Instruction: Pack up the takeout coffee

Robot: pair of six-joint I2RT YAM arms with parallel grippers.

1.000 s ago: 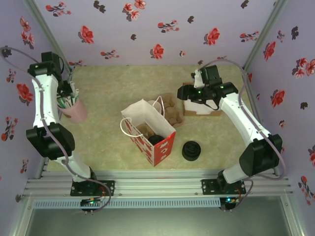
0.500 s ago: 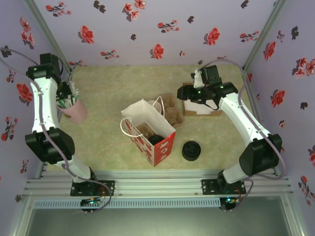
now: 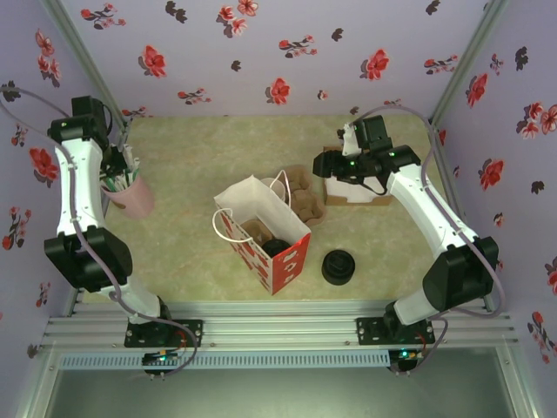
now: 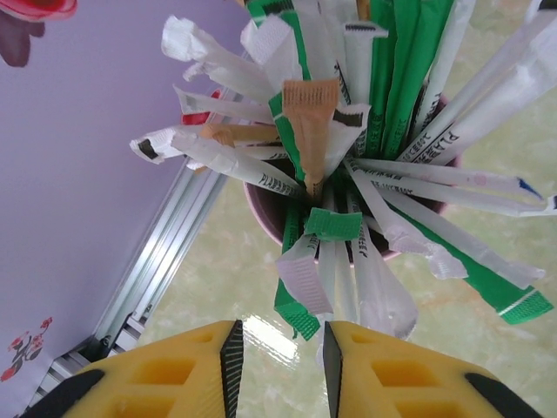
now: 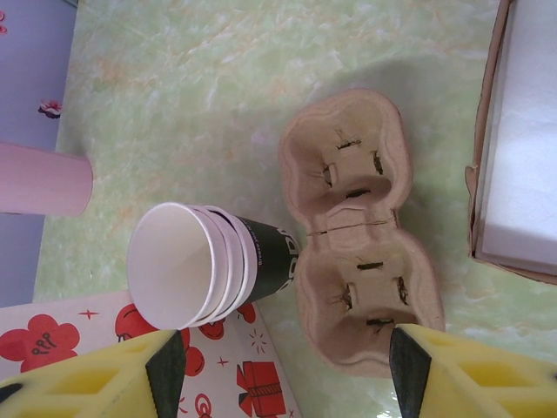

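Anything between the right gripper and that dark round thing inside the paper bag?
Along the table, yes: the cardboard cup carrier and a stack of empty cups standing upright sit between the right gripper and the bag. From above the bag's mouth is open over the dark thing, handles at the rim.

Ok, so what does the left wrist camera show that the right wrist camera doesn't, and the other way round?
Left wrist: wrapped straws fanning out of the pink cup, with a metal rail beside it.
Right wrist: a stack of cream cups standing upright, a cardboard carrier, a box and a red-patterned bag.
Both: the pink cup, the green table, the purple wall, and open yellow fingers, of the left gripper and the right gripper.
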